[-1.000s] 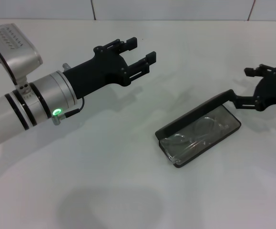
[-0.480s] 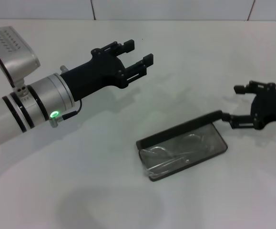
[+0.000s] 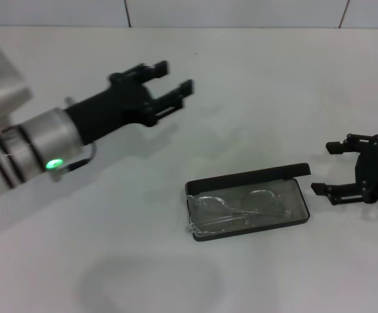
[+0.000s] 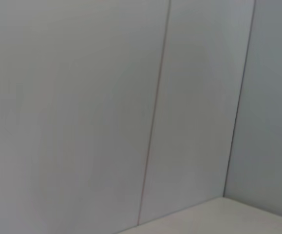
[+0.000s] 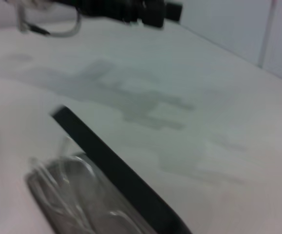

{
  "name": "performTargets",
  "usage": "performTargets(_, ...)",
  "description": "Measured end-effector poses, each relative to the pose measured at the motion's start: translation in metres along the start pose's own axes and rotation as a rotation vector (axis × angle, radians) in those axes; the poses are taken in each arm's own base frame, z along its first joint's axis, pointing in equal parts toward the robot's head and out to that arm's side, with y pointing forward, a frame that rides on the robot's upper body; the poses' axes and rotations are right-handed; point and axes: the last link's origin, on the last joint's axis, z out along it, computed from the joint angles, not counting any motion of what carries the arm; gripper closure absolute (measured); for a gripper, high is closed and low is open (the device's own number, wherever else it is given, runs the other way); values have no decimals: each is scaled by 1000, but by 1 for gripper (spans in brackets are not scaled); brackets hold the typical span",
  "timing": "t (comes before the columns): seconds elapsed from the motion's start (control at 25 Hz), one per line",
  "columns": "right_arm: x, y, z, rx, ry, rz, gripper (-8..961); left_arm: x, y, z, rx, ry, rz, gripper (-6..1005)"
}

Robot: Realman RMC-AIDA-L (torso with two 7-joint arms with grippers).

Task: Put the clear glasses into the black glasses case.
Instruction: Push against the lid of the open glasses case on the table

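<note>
The clear glasses [image 3: 239, 207] lie folded inside the black glasses case [image 3: 298, 210], which rests open on the white table [image 3: 273, 91], right of centre and toward the near side, its lid [image 3: 249, 177] raised along the far edge. Just right of the case, apart from it, the right pincer [image 3: 330, 167] hangs with fingers spread, holding nothing. Well off to the far left, the left pincer [image 3: 174, 75] hovers above the table, also spread and empty.
</note>
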Motion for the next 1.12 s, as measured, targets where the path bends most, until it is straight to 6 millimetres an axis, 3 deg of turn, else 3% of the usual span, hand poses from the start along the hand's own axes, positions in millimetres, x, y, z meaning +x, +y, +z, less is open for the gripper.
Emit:
performTargets(0.16, -10, 7, -13, -78, -54, -20, 86, -2, -9, -30, -15, -31, -32, 341)
performTargets(0.4, -20, 4, -14, -85, -59, -59, 86, -27, -11, -65, -49, -206, -57, 341)
performTargets(0.8, -29, -6, -7, -75, -23, -99, 87, -53, 11, -65, -190, -393, 21, 341)
performTargets(1.12, -29, -5, -6, -80, -21, -96, 87, -54, 17, -54, -252, -439, 40, 341)
